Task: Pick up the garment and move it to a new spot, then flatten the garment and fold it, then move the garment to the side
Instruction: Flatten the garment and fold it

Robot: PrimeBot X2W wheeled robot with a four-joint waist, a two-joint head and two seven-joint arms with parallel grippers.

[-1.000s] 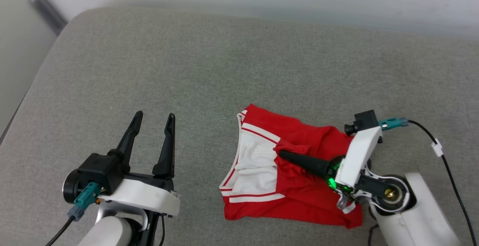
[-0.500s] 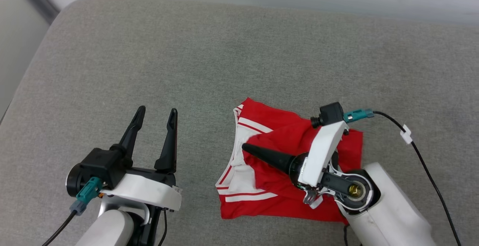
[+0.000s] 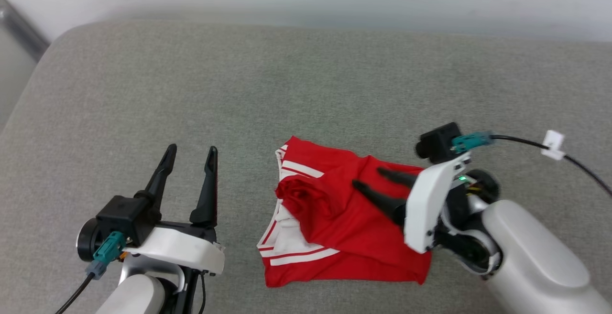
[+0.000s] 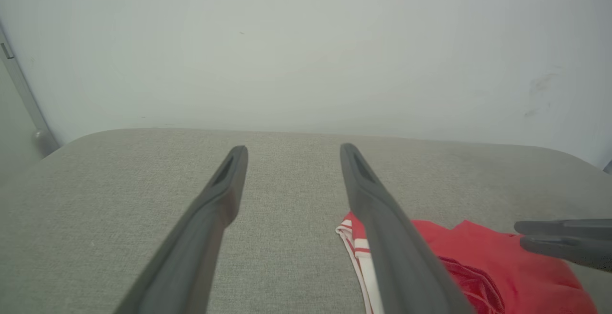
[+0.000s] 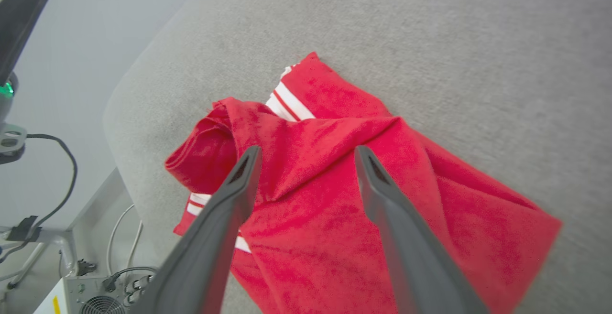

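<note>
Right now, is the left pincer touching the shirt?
Apart. Head view shows bare grey cushion between the left pincer and the shirt.

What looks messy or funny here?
The red shirt on the grey cushion isn't folded neatly: its top layer is bunched into a wrinkled lump near its left edge, with the white striped sleeve poking out underneath.

Left gripper (image 3: 191, 149) and right gripper (image 3: 368, 177), each with its two dark fingers wide apart.
</note>
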